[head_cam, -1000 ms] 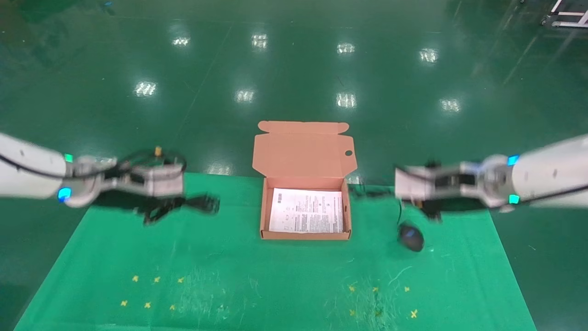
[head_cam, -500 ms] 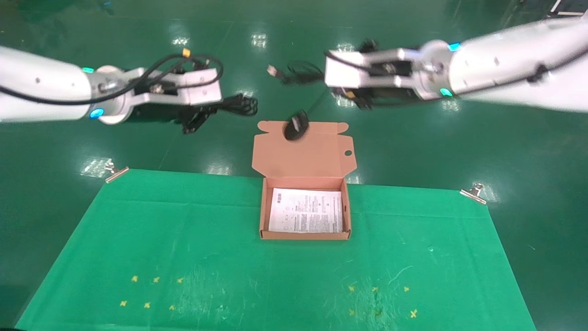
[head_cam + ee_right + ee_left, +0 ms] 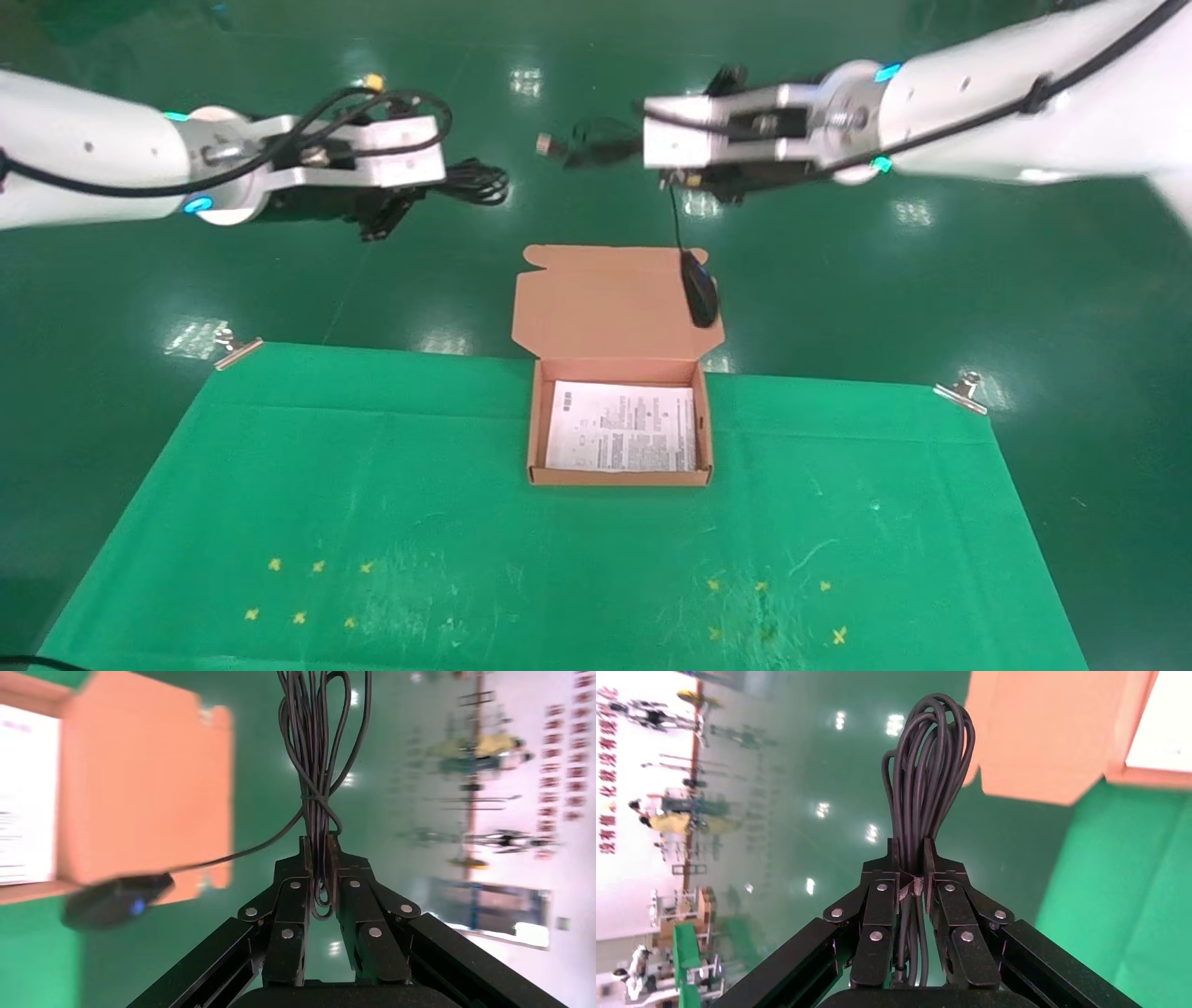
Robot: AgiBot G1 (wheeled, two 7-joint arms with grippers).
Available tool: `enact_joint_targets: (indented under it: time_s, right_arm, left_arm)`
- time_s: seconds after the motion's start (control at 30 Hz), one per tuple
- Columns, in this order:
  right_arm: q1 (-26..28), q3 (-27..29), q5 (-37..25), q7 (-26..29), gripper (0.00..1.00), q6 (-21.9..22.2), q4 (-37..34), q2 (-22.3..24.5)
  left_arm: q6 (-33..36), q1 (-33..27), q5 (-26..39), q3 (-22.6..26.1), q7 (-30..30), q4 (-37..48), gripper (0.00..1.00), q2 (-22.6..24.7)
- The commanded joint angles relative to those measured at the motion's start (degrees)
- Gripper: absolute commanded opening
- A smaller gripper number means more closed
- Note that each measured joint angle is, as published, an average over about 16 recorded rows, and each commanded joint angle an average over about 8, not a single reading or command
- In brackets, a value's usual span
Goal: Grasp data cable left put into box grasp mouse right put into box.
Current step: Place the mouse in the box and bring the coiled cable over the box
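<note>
the box (image 3: 618, 466) holds 1 sheet (image 3: 621, 427); left tool (image 3: 913, 874) pinches data cable (image 3: 928, 776), right tool (image 3: 320, 855) the mouse cord (image 3: 320, 762).

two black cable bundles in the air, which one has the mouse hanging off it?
The mouse cord bundle in the right gripper: the mouse dangles below it by the box lid. The left gripper holds the plain data cable.

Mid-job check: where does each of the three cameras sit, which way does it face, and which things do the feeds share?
Head view: on the robot's head, facing forward and down at the box on the green mat; both arms show, left gripper and right gripper raised beyond it.
Left wrist view: on the left arm, looking along the fingers shut on the data cable.
Right wrist view: on the right arm, fingers shut on the mouse's cord; the mouse dangles.
Shared: the box lid and mouse, head and right wrist views.
</note>
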Motion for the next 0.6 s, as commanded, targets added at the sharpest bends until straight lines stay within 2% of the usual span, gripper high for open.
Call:
enact_joint_targets:
  time_s: [0.03, 0.27, 0.6]
  right_arm:
    - [-0.6, -0.1, 0.3, 0.1, 0.0, -0.4, 0.1, 0.2]
    - [-2.9, -0.5, 1.2, 0.5, 0.0, -1.0, -0.9, -0.7]
    - [-5.7, -0.1, 4.8, -2.8, 0.0, -0.5, -6.7, -6.0]
  left_arm:
    - [0.2, 0.2, 0.4, 0.2, -0.1, 0.0, 0.0, -0.3]
    - [2.2, 1.1, 4.6, 1.5, -3.2, -0.8, 0.0, -1.3]
    - [4.4, 1.4, 9.2, 2.4, -7.7, -2.1, 0.0, -2.0]
